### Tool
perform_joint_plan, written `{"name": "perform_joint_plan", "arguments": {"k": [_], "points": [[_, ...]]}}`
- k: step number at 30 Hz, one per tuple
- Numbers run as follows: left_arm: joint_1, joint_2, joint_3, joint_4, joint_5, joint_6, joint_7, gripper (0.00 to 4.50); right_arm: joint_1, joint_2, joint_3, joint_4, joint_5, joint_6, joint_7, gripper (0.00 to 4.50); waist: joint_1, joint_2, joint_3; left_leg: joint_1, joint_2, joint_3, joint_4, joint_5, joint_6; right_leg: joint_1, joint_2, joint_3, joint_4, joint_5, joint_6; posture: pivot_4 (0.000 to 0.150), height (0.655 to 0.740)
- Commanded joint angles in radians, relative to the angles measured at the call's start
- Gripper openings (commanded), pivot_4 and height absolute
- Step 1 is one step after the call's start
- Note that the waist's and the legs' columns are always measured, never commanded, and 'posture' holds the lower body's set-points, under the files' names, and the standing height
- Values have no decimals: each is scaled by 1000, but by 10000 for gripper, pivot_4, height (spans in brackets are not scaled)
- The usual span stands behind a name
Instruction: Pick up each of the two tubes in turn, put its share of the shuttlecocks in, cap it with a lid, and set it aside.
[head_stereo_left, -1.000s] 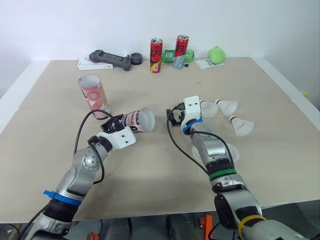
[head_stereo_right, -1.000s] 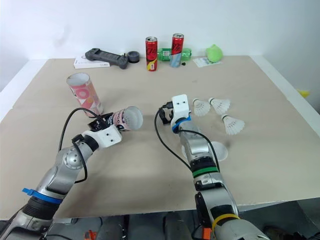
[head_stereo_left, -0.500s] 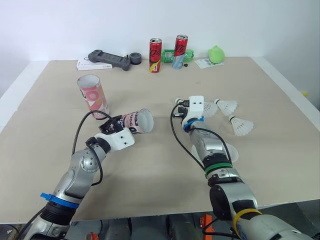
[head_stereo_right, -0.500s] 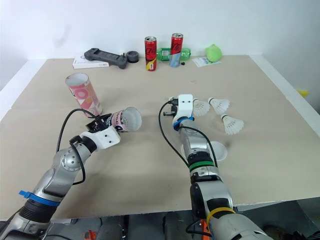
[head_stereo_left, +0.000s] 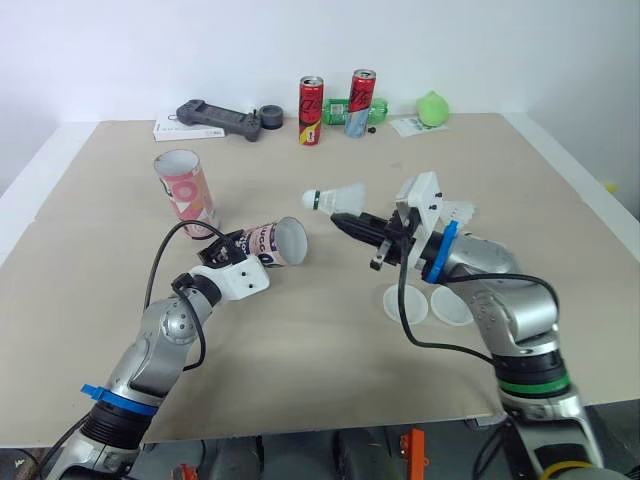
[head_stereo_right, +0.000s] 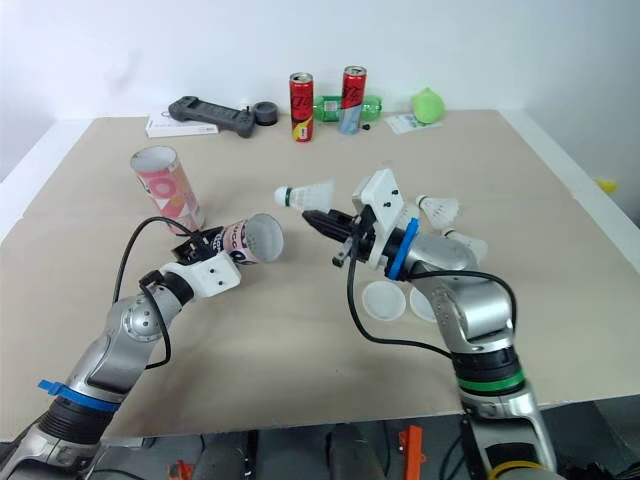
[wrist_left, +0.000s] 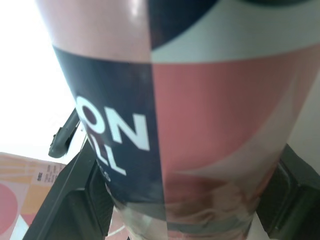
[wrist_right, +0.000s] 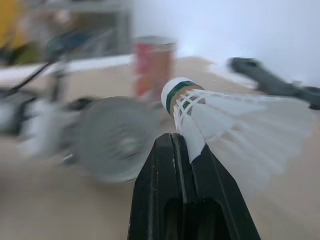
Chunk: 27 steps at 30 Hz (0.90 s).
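My left gripper (head_stereo_left: 238, 247) is shut on a pink and navy tube (head_stereo_left: 272, 242), held tilted above the table with its open mouth facing right. Up close, the tube (wrist_left: 190, 115) sits between the black fingers (wrist_left: 80, 200). My right gripper (head_stereo_left: 342, 223) is shut on a white shuttlecock (head_stereo_left: 336, 198), pinching its feather skirt (wrist_right: 225, 120), cork pointing left, a short way right of the tube's mouth (wrist_right: 117, 137). A second pink tube (head_stereo_left: 185, 192) stands upright at the left. Another shuttlecock (head_stereo_left: 460, 211) lies behind my right arm. Two white lids (head_stereo_left: 402, 303) lie below that arm.
Along the far edge stand two red cans (head_stereo_left: 313, 111), a green bottle (head_stereo_left: 340, 110), a black controller (head_stereo_left: 220, 118), a tape roll (head_stereo_left: 271, 118) and a green ball (head_stereo_left: 433, 108). The table's right edge (head_stereo_left: 575, 190) runs close to my right arm.
My right gripper closed on a shuttlecock, lifted it off the table and swung left toward the tube's mouth, uncovering two lids. The left arm and its tube stayed put.
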<state>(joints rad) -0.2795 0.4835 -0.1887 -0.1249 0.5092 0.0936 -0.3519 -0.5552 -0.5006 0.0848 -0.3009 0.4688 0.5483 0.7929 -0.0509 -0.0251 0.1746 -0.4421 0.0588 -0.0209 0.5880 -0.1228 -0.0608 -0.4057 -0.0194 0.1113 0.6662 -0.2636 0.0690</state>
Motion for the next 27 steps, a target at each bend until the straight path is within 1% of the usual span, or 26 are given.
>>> {"name": "perform_joint_plan", "arguments": {"k": [1,7,11,12,13,14,15,16,17,18,20,21,22,23,25,27], "points": [[-9,1,3,16,-2,0,5,32306,-15,12,60,-51,-36,-9,-8,587,0,0,0,0,0,0,0,0,0,0,0,0,0,1,0,1500,7400],[-23,-3,-1,25,-5,-3,4,32306,-48,52,204,26,-205,-87,-39,587,3,0,0,0,0,1,1,1,1,0,0,0,0,1,0,1500,7400],[-25,-2,-2,29,-6,-6,4,32306,-88,85,223,63,-242,-110,-38,587,3,0,0,0,0,0,1,1,1,0,0,0,0,1,0,1500,7400],[-24,-3,-3,28,-5,-6,4,32306,-99,96,218,66,-237,-108,-34,5224,3,0,0,0,0,0,1,1,1,0,0,0,0,2,1,1500,7400],[-24,-4,-4,26,-5,-5,4,32306,-109,105,209,62,-223,-97,-28,7133,3,0,0,0,0,0,1,1,1,0,0,0,0,2,2,1500,7400],[-22,-5,-4,24,-4,-4,4,32306,-115,108,197,48,-201,-83,-14,10533,3,0,0,0,0,0,1,1,1,0,0,0,0,4,4,1500,7400],[-21,-7,-5,21,-4,-2,5,32306,-120,107,183,33,-179,-66,-2,15057,3,0,0,0,0,0,1,1,1,0,0,0,0,4,4,1500,7400],[-17,-7,-5,17,-3,0,5,32306,-125,99,161,12,-153,-47,9,16844,3,0,0,0,0,0,1,1,1,0,0,0,0,4,4,1500,7400],[-13,-8,-4,14,-3,1,6,32306,-127,87,137,-10,-123,-28,24,23340,3,0,0,-1,0,0,1,1,1,0,0,0,0,4,5,1500,7400],[-11,-8,-3,12,-3,2,6,32306,-129,74,114,-29,-96,-8,37,25783,3,-1,0,-1,0,0,1,1,1,0,0,0,0,4,5,1500,7400],[-10,-8,-3,12,-2,3,7,32306,-130,56,89,-50,-60,21,56,34054,3,0,0,-1,-1,0,1,0,1,0,0,0,0,3,5,1500,7400],[-9,-8,-3,11,-3,4,7,32306,-134,34,72,-59,-35,41,76,36150,3,-1,0,-1,-1,0,1,0,1,0,0,0,0,3,5,1500,7400],[-9,-8,-2,12,-3,5,8,32306,-145,12,52,-56,-13,58,96,36150,3,-1,0,-1,0,0,1,0,1,0,0,0,0,3,4,1500,7400],[-9,-8,-2,12,-4,5,8,32306,-160,-5,35,-45,3,69,112,34873,3,-1,0,-1,0,0,1,0,1,0,0,0,0,3,4,1500,7400],[-9,-9,-4,13,-4,6,9,32306,-197,-30,22,-7,10,68,137,28984,3,-1,0,-1,0,0,1,0,1,0,0,0,0,2,2,1500,7400],[-10,-9,-6,15,-4,6,11,32306,-228,-49,49,34,-25,39,160,20466,2,0,0,-1,0,1,1,1,1,-1,0,0,0,2,0,1500,7400]]}}
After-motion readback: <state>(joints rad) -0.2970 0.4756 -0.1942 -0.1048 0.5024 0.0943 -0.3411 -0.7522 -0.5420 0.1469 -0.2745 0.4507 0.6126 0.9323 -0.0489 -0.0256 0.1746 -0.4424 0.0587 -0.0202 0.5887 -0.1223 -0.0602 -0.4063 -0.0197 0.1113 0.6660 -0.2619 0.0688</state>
